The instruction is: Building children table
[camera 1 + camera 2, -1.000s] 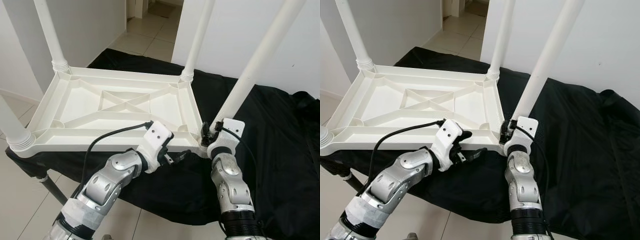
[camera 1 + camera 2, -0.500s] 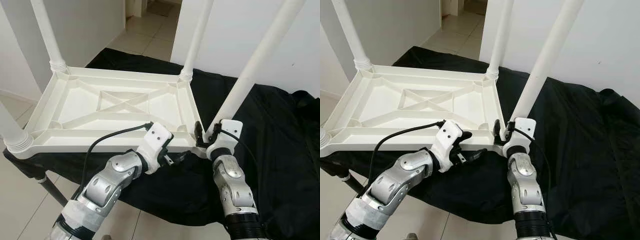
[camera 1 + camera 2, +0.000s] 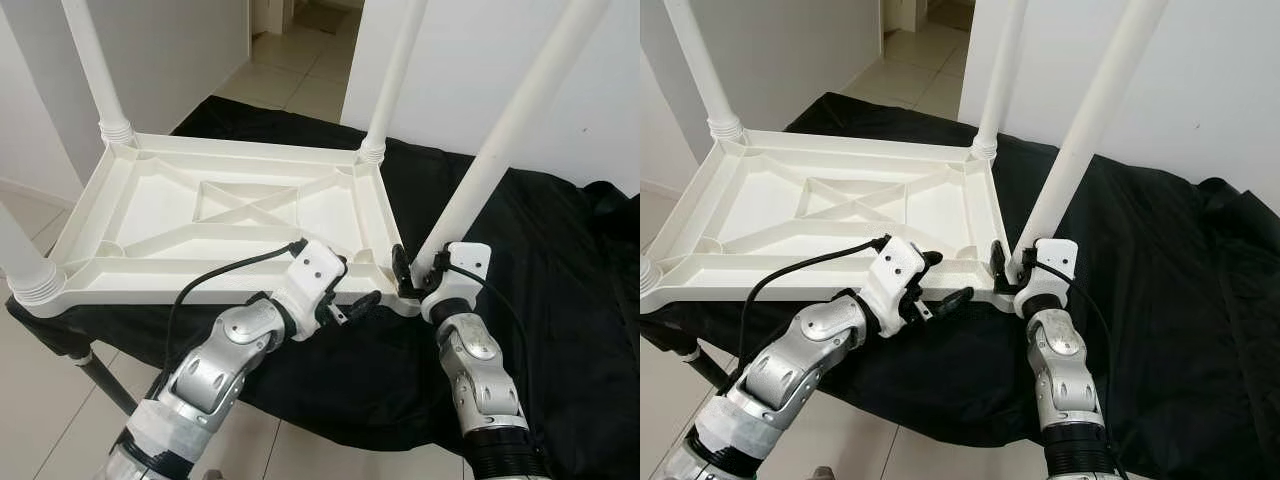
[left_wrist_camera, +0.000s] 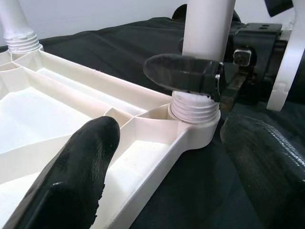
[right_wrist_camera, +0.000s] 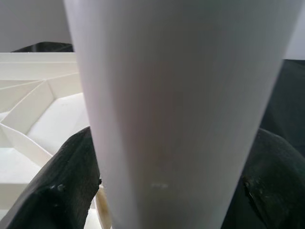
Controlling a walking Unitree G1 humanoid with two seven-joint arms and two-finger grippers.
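Since a second ago the left gripper (image 3: 372, 300), jaws open, has stayed near the upturned table top's (image 3: 240, 215) near-right corner on the black-draped desk (image 3: 560, 280), while the right gripper (image 3: 412, 277) stands open around that corner's leg (image 3: 500, 150); a twist off-axis could cross-thread it.

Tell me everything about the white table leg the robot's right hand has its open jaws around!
The white table leg is a smooth, plastic-looking tube, wider toward its ribbed base. It stands upright, leaning slightly, screwed into the near right corner socket of the upside-down white tabletop. The right gripper has its black jaws on either side of the leg just above the threads. The left gripper hovers open nearby.
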